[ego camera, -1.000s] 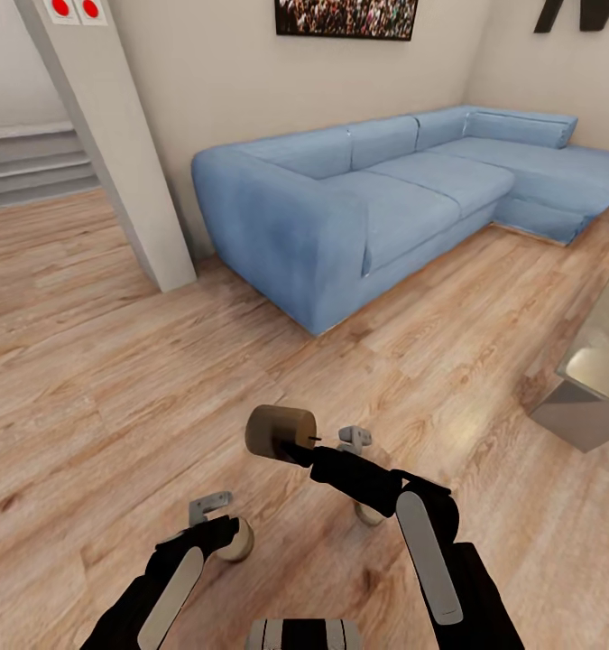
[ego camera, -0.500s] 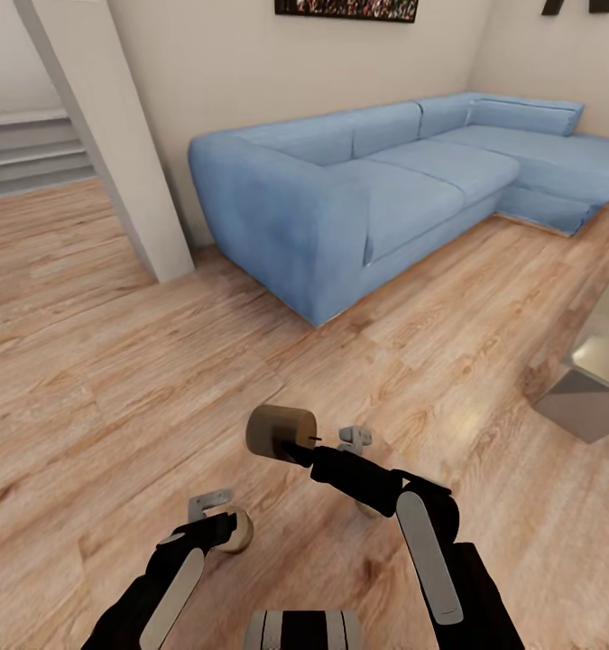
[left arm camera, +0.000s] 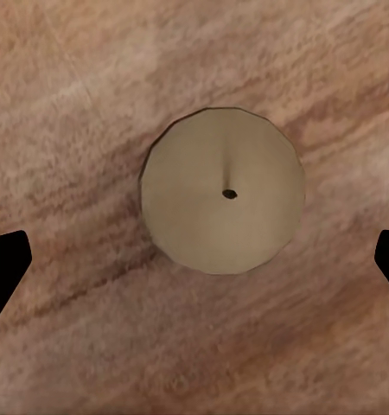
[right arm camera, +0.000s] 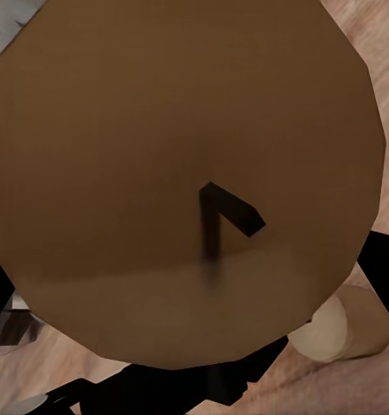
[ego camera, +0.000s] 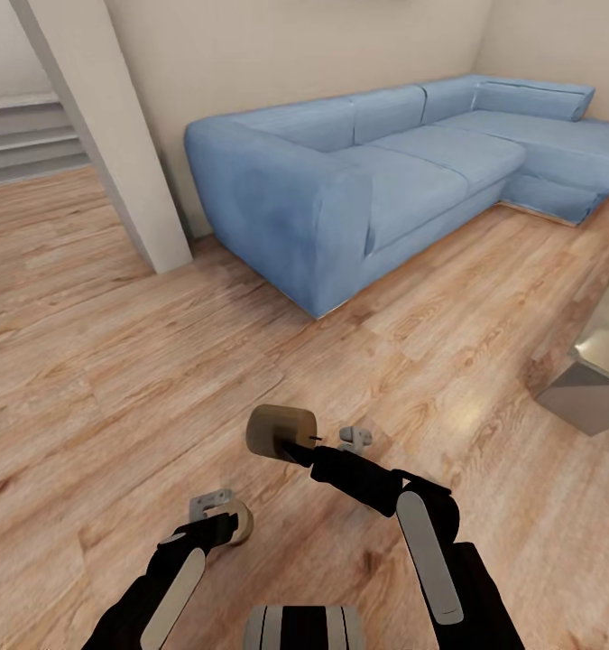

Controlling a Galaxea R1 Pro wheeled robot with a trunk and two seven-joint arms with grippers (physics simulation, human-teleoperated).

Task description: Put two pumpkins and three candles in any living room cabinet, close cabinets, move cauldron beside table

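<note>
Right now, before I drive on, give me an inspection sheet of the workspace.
Surface: wood floor, bare planks around the arms.
Job's things: brown candle at the right tool's tip; pale candle under the left tool, seemingly standing on the floor.
Clutter: nothing seen.
Grippers: right tool shut on the brown candle; left tool open, fingertips wide of the pale candle and not touching it.
Cables: nothing seen.
Surroundings: blue sofa ahead against the wall, pillar to its left, stairs beyond, table corner at the right edge.
</note>
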